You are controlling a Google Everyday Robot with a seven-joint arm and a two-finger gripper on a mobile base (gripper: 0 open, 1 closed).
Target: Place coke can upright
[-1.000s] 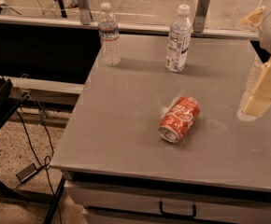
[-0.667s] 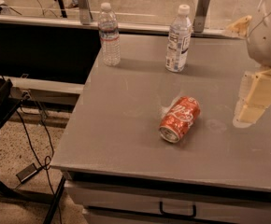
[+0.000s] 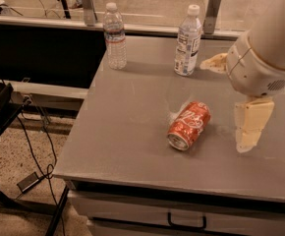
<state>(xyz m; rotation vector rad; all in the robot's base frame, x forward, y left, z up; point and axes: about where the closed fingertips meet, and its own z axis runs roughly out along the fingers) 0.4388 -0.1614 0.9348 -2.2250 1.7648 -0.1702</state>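
The coke can (image 3: 189,125) lies on its side near the middle of the grey table (image 3: 123,132), its silver end facing the front left. My gripper (image 3: 224,105) hangs just to the right of the can, above the table, and holds nothing. Its jaws stand open. One cream finger (image 3: 251,124) points down right of the can. The other finger (image 3: 214,62) sticks out to the left behind the white wrist, near a bottle.
Two clear plastic water bottles stand upright at the back of the table, one at the left (image 3: 115,36) and one at the middle (image 3: 187,41). A drawer handle (image 3: 186,223) shows below the front edge. Cables lie on the floor (image 3: 32,181) at left.
My arm and gripper have moved left, closer to the can's right side. The can and the bottles have not moved.
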